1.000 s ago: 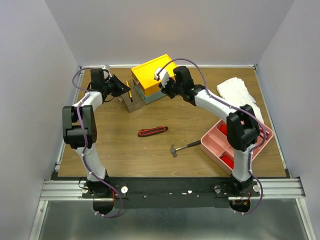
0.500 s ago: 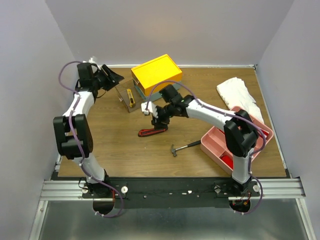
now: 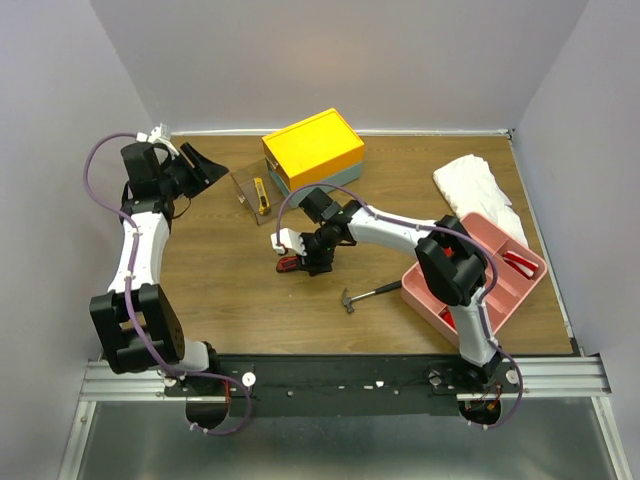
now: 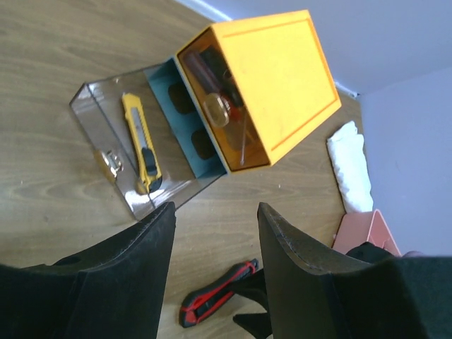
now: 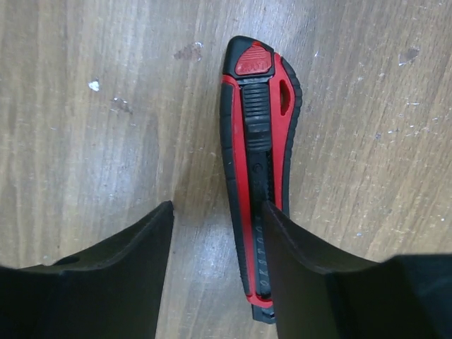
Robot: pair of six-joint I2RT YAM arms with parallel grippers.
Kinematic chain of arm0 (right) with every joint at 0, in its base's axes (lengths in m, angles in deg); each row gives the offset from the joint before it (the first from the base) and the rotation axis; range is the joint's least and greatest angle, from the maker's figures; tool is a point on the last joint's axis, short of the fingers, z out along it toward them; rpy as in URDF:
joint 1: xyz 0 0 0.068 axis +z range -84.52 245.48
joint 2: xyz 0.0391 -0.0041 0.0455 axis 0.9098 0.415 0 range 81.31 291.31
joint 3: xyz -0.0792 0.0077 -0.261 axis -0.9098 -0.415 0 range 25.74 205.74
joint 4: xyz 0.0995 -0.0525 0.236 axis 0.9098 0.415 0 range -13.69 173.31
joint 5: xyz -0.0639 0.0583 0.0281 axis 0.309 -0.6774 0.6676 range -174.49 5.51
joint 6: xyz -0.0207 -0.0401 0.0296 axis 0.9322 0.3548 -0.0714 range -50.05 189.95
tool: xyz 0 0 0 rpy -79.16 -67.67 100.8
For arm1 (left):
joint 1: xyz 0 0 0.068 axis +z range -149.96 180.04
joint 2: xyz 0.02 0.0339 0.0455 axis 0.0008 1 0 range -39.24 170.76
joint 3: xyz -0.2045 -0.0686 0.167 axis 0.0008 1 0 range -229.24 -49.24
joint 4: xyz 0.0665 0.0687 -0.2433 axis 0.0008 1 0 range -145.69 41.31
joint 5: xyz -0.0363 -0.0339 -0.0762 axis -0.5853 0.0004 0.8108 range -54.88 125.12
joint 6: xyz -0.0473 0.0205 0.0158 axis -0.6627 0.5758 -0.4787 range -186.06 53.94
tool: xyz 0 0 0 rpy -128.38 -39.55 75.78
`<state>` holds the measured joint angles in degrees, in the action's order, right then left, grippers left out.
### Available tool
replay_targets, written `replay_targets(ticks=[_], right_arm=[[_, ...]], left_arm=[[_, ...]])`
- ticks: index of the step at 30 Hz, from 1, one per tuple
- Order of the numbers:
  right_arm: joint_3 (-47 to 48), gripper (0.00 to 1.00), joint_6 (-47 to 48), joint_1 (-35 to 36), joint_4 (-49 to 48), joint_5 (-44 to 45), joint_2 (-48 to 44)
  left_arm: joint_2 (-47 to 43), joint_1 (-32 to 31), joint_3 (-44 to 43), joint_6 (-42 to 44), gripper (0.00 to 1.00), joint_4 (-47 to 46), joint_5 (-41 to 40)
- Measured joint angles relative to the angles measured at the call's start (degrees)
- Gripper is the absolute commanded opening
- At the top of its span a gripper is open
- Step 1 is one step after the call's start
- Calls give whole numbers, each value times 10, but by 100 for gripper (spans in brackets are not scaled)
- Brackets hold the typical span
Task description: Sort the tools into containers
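The yellow-topped box [image 3: 312, 147] stands at the back centre. One clear drawer [image 3: 250, 197] is pulled out and holds a yellow utility knife [image 3: 261, 195]. My right gripper [image 3: 305, 258] is open and low over the red-and-black utility knife [image 3: 290, 264], which lies flat on the wood. In the right wrist view the knife [image 5: 254, 141] lies under my right finger [image 5: 318, 282], not squarely between the jaws of the gripper [image 5: 215, 219]. My left gripper [image 3: 195, 165] is open and empty at the back left. It looks onto the box [image 4: 272, 78], the drawer's knife [image 4: 141, 141] and screwdrivers [image 4: 219, 106] inside the box.
A black-handled mini hammer [image 3: 368, 293] lies right of the red knife. A pink divided tray [image 3: 430, 285] with red items stands at the right. A white cloth [image 3: 480, 190] lies behind it. The box stands just behind my right forearm.
My right gripper has come from the box down and forward onto the red knife. My left arm has swung back left, away from the open drawer.
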<state>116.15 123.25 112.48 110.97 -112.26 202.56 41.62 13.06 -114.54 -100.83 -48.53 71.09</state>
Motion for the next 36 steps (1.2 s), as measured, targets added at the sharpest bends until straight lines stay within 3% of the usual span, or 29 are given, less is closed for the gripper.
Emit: replay_targets(ticks=[6,7,8,11,23,28,36], right_arm=[[2,33,9,10,-12,43,2],[2,27,8,12,-14,49,2],[2,15,9,14,-19,57,2],[2,2,14,17,-28,75,2],[8,1,-15,19,-19,69,-26],[81,1,-95,18,-42,29,-36],[251,1,-246,13,-191,23,22]], left_arm=[[-10,4,33,7,58,19,1],[-13,4,37,7,58,20,1],[-21,4,43,7,58,20,1],[-32,4,50,7,58,19,3],[-35,10,53,2,58,15,10],[-35,15,53,3,57,16,12],[-45,33,54,18,57,30,16]])
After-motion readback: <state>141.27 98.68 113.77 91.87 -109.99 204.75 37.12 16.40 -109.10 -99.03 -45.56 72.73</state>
